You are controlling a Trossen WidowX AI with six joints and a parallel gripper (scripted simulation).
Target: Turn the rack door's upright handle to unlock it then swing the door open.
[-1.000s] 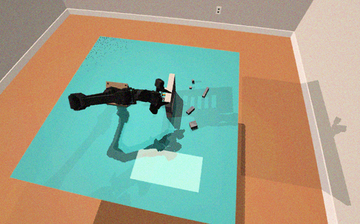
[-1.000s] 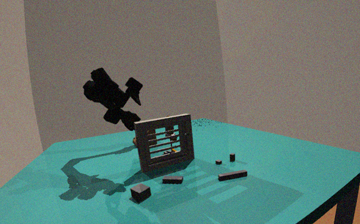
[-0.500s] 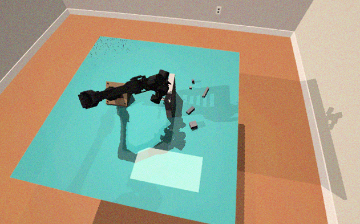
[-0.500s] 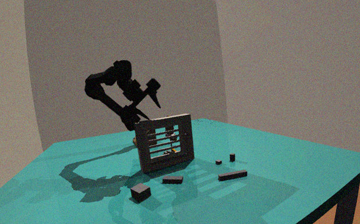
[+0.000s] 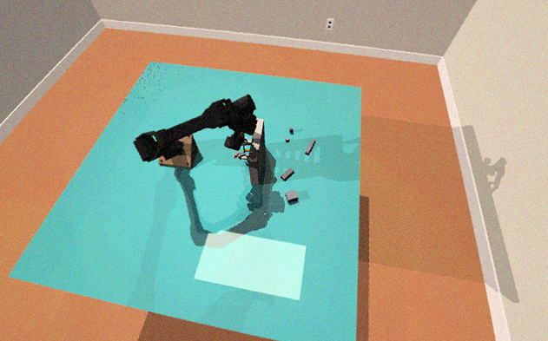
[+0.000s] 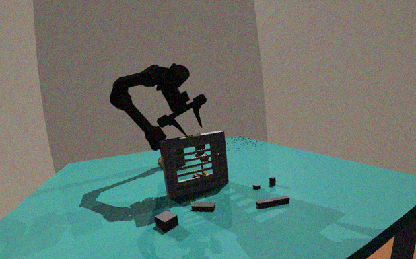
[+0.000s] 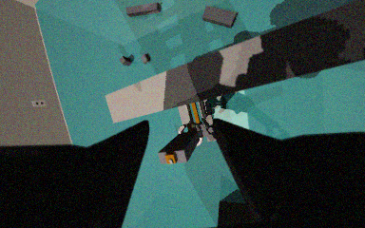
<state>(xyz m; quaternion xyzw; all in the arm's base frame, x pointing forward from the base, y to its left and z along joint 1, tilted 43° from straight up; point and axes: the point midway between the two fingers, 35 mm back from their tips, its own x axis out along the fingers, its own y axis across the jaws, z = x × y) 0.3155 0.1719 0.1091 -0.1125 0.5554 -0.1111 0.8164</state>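
The dark rack frame [image 5: 255, 173] [image 6: 167, 169] [image 7: 138, 93] stands upright on the teal table, its barred opening showing in the exterior view. The door looks closed, though the arm and frame hide much of it. On the arm's side, a dark upright handle [image 7: 185, 143] with a grey and orange top end shows in the wrist view, beside a bracket-like mechanism [image 5: 242, 155] [image 7: 196, 114]. My gripper [image 6: 193, 130] [image 7: 181, 123] is open and points downward, its fingertips around the height of the frame's top. The handle appears between and below the fingers, with a gap on both sides.
Several loose dark blocks lie in front of the frame in the exterior view, including a cube-like block [image 5: 291, 197] [image 6: 166, 221], a long bar [image 5: 310, 147] [image 6: 272, 202] and a short bar [image 5: 287, 174] [image 6: 203, 206]. The arm's brown base plate [image 5: 188, 147] is left of the frame in the top view.
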